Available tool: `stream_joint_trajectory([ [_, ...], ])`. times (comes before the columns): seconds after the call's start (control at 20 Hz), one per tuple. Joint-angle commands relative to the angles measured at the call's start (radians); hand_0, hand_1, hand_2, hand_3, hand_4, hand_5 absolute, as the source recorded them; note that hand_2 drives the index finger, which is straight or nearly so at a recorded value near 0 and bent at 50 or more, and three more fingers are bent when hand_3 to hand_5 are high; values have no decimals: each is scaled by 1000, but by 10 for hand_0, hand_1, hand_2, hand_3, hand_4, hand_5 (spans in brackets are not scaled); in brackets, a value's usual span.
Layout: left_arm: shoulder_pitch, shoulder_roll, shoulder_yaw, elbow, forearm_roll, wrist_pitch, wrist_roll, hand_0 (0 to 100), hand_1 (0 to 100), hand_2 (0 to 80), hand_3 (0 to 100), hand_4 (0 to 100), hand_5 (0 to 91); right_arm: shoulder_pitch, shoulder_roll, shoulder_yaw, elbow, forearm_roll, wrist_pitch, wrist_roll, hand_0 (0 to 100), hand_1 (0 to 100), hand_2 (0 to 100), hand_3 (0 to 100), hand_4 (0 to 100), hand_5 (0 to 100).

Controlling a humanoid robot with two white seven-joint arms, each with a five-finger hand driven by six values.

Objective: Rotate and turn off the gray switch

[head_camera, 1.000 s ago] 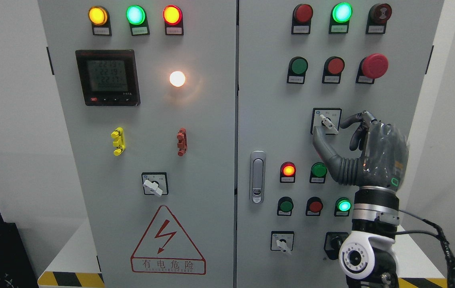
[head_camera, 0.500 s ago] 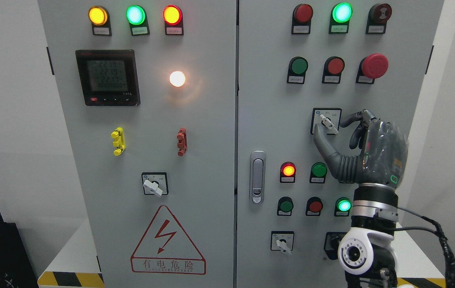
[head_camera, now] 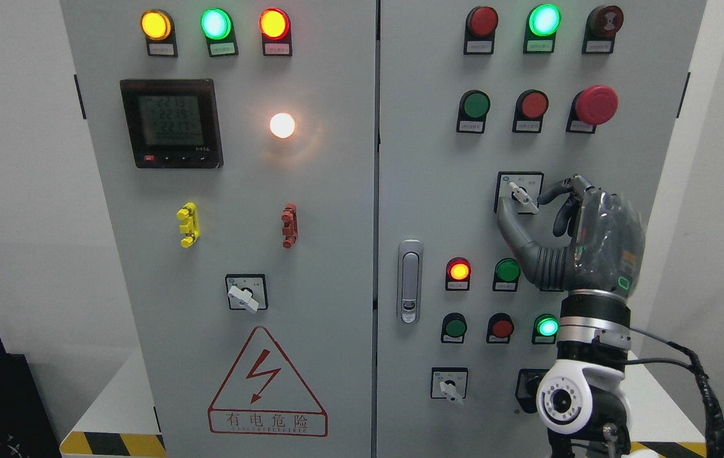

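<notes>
Right hand (head_camera: 581, 238) raised upright on its wrist, thumb stretched left, fingers (head_camera: 556, 189) curled, holding nothing

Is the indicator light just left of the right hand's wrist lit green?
Yes, the indicator light beside the right hand glows bright green.

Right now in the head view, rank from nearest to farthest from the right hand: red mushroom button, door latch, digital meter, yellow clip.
From the right hand:
1. Red mushroom button, above the hand, right door.
2. Door latch, left edge of the right door.
3. Yellow clip and digital meter, left door: too close to call.
</notes>
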Motion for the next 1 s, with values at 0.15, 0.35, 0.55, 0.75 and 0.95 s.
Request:
stream_joint_trajectory([
  [0.15,-9,-1,8,-25,20,-1,-2,120,389,0,0,0,0,-14,0,20,19,0,13,0,145,416,598,972,1000,1000],
  [0.35,-9,-1,8,-25,20,-1,-4,120,389,0,0,0,0,-16,0,20,21,0,14,0,158,414,603,974,1000,1000],
  [0.55,-9,-1,8,-25,20,-1,-4,120,389,0,0,0,0,-16,-2,20,23,0,14,0,164,420,605,976,1000,1000],
  [0.75,-9,1,8,-25,20,-1,-4,120,389,0,0,0,0,-16,-2,21,23,0,14,0,173,424,609,977,1000,1000],
  [0.95,-9,1,8,-25,20,-1,-4,120,389,0,0,0,0,-16,-2,21,23,0,14,0,187,432,612,978,1000,1000],
])
